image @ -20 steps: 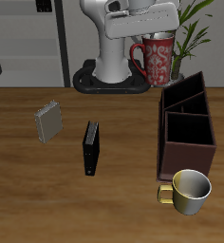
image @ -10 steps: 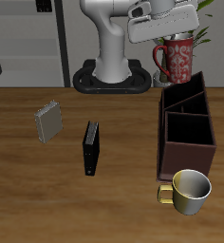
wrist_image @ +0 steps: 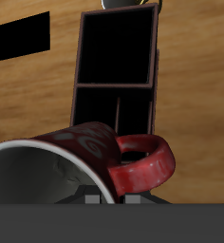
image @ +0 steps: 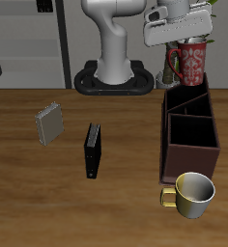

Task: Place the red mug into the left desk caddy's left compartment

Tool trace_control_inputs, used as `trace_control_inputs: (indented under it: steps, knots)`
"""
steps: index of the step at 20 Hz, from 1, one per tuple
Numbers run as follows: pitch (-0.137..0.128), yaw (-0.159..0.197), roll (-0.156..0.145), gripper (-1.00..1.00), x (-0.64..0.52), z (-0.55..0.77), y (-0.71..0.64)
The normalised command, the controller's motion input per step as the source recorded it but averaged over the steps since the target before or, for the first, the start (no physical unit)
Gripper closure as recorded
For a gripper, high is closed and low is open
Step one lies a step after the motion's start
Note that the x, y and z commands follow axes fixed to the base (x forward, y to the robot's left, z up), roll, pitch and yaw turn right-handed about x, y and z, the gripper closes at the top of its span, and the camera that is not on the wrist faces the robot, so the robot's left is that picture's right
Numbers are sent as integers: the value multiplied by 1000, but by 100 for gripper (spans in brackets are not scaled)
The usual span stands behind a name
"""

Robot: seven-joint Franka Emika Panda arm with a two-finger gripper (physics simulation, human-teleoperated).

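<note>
Spanning the whole scene, the wooden table [image: 29,183] carries everything you are working around. Your left desk caddy [image: 190,130] stands on the table, its long side running from the back edge toward the front edge, with the left compartment [image: 187,97], the tall slanted end, lying farthest back. Above that back end your gripper [image: 187,39] hangs in the air, clenched on the rim of the red mug [image: 191,62], which is clear of the caddy and not yet inside it. In the wrist view the mug's handle [wrist_image: 142,161] juts out sideways over the caddy's dark sections. A yellow-gold mug [image: 191,193] sits near the front edge, just beside the caddy's low end. Toward the table's centre lie a black book [image: 92,148] and a grey book [image: 49,123], well apart from the caddy.
</note>
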Motion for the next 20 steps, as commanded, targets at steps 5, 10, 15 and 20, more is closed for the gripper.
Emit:
trace_control_inputs:
  steps: [5,10,15,20]
  knots:
    - [-5,43,25,100,-111,-60,79]
    - [-24,2,-6,100,-207,-35,77]
    - [11,-6,1,100,-244,-82,66]
    - [7,6,18,100,-179,-107,52]
